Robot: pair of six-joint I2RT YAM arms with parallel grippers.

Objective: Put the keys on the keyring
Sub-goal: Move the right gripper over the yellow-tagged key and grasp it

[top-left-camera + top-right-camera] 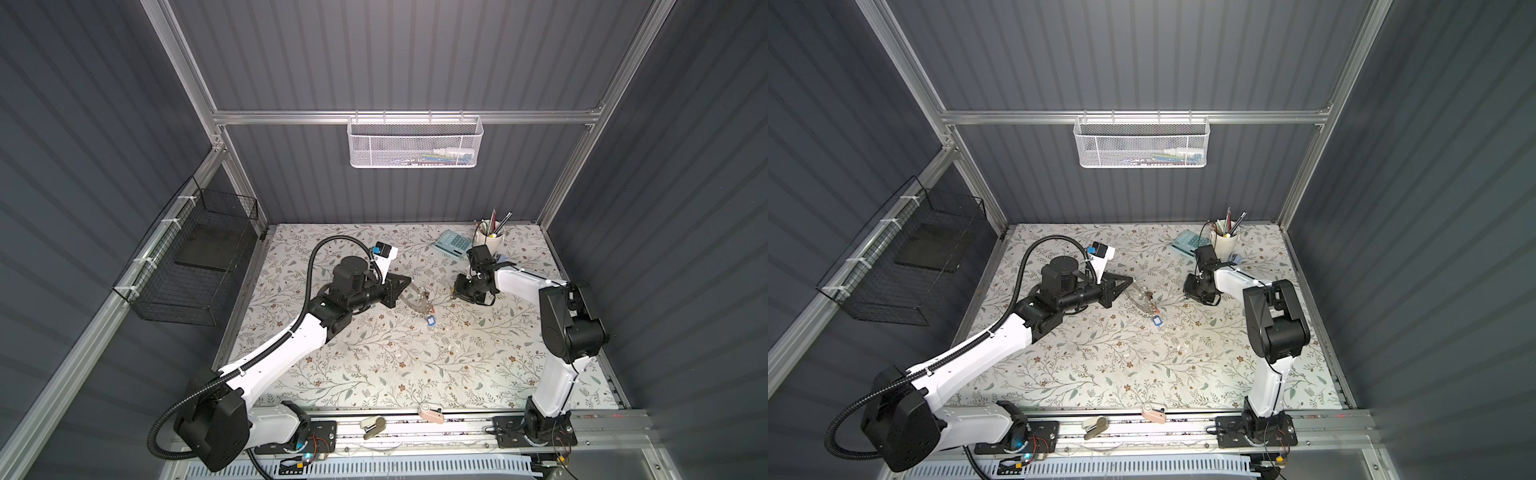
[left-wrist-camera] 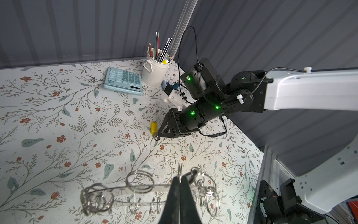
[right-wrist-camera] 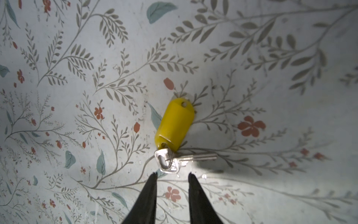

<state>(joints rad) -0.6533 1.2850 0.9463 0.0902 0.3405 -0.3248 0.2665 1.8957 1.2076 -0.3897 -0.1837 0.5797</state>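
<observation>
Yellow-tagged key [image 3: 175, 135] flat on bench [image 3: 271, 97]; right end effector [image 3: 172, 173] parted, empty, just short of its head: ease fwd, pinch head; left end effector [image 2: 180, 177] clenched on keyring [image 2: 120, 191]

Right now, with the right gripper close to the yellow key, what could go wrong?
The key lies flat and the right gripper stands just short of its head: closing may nip only the edge, or push it away.
The yellow tag is joined only by a small ring: it may swing once lifted.
The left gripper pinches the keyring at one edge: a push may twist it.
</observation>
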